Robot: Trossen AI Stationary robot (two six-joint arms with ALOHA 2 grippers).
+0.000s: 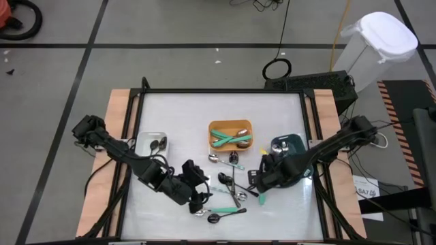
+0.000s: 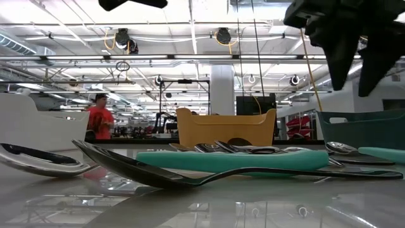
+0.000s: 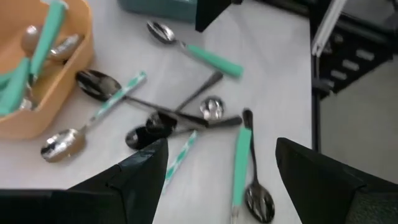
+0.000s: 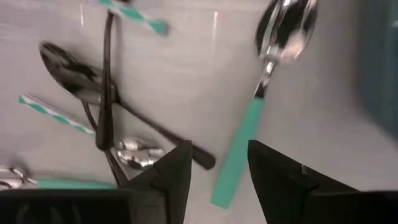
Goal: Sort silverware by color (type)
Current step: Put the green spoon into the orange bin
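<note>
left gripper [image 1: 197, 197] spread wide over loose silverware [image 1: 231, 194], nothing held. right gripper [image 4: 214, 168] parted above teal-handled spoon [image 4: 264, 93], nothing gripped. orange bin [image 1: 230, 144] loaded with teal spoons.

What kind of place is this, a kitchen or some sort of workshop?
Most likely a large robotics lab or industrial hall: exposed ceiling pipes and lights, a taped concrete floor, and a framed white work table with robot arms.

Spoons [image 1: 228, 140] in bin [image 1: 230, 124] at table [image 1: 177, 116] centre — loose silverware [image 1: 230, 189] scattered before it.
</note>
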